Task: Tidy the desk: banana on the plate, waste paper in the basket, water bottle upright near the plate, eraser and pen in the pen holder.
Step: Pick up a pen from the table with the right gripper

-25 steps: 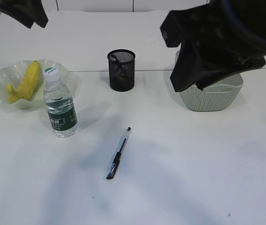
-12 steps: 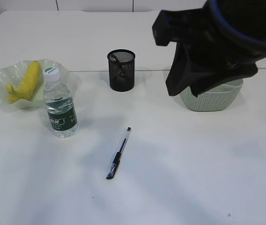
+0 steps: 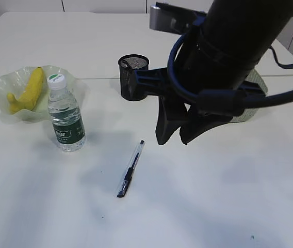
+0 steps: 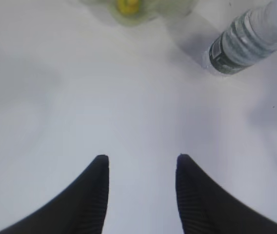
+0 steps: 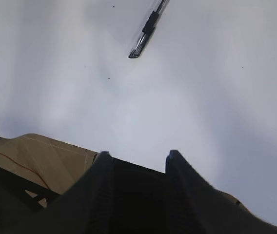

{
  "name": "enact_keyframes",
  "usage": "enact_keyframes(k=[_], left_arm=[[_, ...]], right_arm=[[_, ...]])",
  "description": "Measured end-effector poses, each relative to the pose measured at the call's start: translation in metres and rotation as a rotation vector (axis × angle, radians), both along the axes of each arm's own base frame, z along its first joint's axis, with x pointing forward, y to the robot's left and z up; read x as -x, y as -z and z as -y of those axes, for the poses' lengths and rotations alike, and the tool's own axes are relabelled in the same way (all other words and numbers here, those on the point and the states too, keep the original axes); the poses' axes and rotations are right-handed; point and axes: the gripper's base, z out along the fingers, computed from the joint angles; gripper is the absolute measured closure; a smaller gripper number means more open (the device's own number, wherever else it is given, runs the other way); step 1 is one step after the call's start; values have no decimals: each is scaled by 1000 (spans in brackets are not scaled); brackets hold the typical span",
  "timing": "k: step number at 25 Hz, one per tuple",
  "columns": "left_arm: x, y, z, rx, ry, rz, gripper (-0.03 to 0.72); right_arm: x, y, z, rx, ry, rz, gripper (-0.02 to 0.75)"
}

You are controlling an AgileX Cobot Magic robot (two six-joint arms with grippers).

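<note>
A yellow banana (image 3: 30, 89) lies on the clear green plate (image 3: 2, 82) at the far left. The water bottle (image 3: 65, 114) stands upright just right of the plate; in the left wrist view the bottle (image 4: 246, 41) shows at top right. On the bare table, the pen (image 3: 131, 169) lies in front of the black mesh pen holder (image 3: 133, 63). My right gripper (image 3: 175, 138) hangs open just right of the pen (image 5: 148, 29), empty. Over bare table, my left gripper (image 4: 142, 158) is open. The eraser and waste paper are out of view.
The pale green basket (image 3: 250, 106) stands at the back right, mostly hidden behind my right arm. In the right wrist view the table's edge and brown floor (image 5: 41, 156) show at lower left. A seam runs across the table behind the plate.
My right arm has moved slightly to the left and down, still well above the table. The left arm has left the top-left corner of the exterior view.
</note>
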Motion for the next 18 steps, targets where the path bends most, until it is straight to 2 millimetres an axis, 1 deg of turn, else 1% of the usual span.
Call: enact_keyframes(k=[4, 6, 8, 13, 18], left_arm=[[21, 26, -7, 12, -39, -43, 312], [30, 39, -10, 23, -59, -63, 302], [36, 47, -12, 29, -75, -68, 299], [44, 58, -15, 45, -113, -77, 296], [45, 60, -15, 50, -119, -81, 296]], right_arm=[[-9, 13, -8, 12, 3, -25, 469], [-14, 19, -12, 16, 5, -33, 469], [-20, 30, -17, 27, 7, -48, 469], [-32, 55, -27, 46, 16, -71, 469], [-45, 86, -37, 81, 27, -115, 469]])
